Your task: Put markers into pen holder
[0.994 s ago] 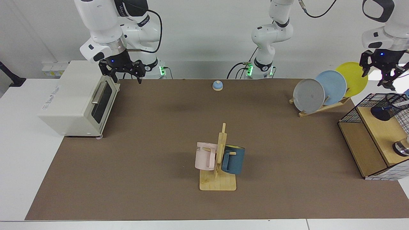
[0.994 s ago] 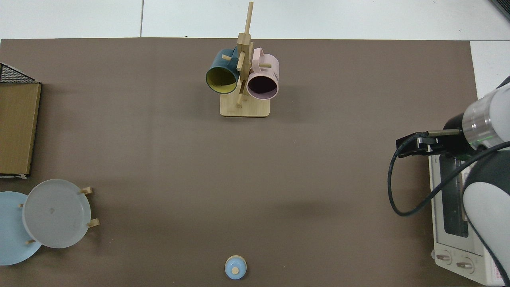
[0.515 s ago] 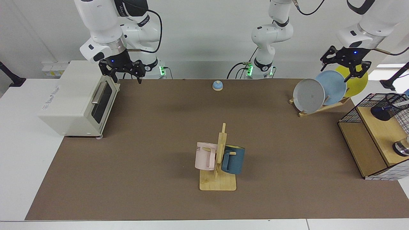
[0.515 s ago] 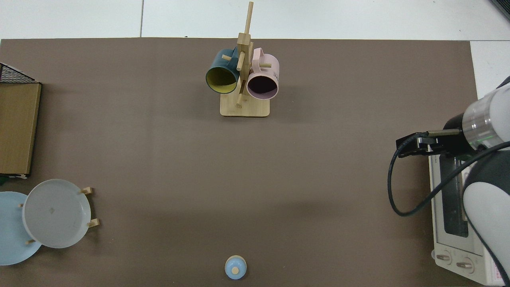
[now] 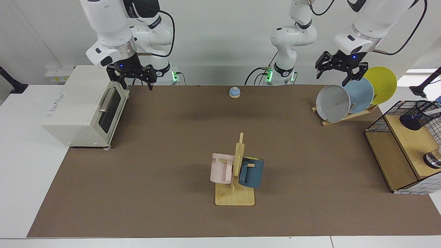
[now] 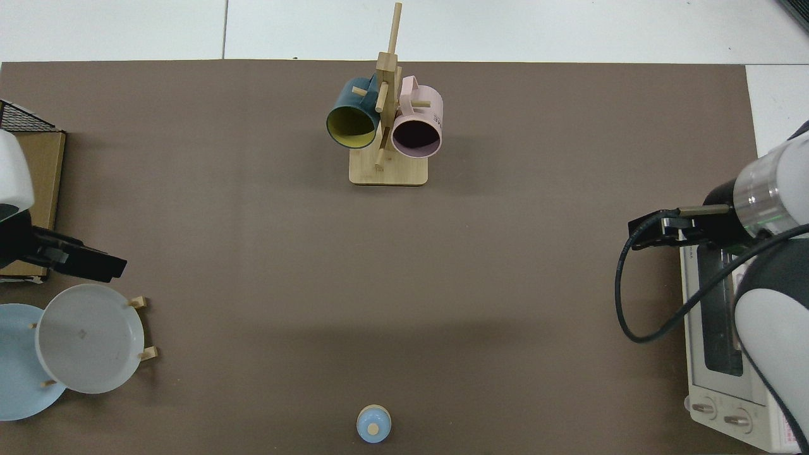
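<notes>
Mug tree (image 5: 236, 172) blocks the mat's (image 5: 165, 144) middle; plates (image 5: 348, 98) stand beside wire rack (image 5: 382, 119).

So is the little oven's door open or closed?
Closed. In the facing view the toaster oven has its glass door flat against the front, handle up top. The right gripper hovers open just above it.

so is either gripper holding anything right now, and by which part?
Nothing held. Left gripper hangs open and empty above the plates; right gripper waits open by the toaster oven.
</notes>
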Available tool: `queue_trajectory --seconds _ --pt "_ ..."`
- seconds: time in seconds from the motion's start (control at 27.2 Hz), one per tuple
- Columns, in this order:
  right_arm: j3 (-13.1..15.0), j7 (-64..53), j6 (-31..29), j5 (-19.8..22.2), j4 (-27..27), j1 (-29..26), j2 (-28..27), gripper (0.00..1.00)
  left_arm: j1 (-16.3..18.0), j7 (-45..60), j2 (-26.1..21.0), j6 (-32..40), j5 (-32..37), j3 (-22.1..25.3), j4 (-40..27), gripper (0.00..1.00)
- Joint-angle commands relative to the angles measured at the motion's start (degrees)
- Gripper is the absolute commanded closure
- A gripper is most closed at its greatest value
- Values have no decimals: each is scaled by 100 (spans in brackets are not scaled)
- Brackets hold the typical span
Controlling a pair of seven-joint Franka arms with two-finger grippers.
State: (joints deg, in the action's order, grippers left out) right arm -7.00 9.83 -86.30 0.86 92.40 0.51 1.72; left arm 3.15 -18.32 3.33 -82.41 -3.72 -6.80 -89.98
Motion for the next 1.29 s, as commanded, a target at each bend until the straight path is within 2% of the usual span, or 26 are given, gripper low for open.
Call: queue_trajectory --seconds 0.0,0.18,0.59,0.88,1.03,1.25 --pt "-56 -148 -62 11 -64 -86 -49 0 -166 119 -174 85 -41 152 313 0" --pt "-56 -148 -62 11 -64 -86 -49 0 -166 127 -368 155 -41 135 639 0" --pt "-56 -139 -62 11 -64 -95 -49 0 -210 136 -272 120 55 126 578 0" --pt "-56 -148 -62 11 -64 -86 -49 0 -500 154 -263 59 204 152 569 0" --pt "-56 -148 -62 11 -64 -95 -49 0 -535 355 -254 67 310 161 517 0" --pt "-56 -148 -62 11 -64 -86 -49 0 -561 1217 -201 59 363 179 464 0"
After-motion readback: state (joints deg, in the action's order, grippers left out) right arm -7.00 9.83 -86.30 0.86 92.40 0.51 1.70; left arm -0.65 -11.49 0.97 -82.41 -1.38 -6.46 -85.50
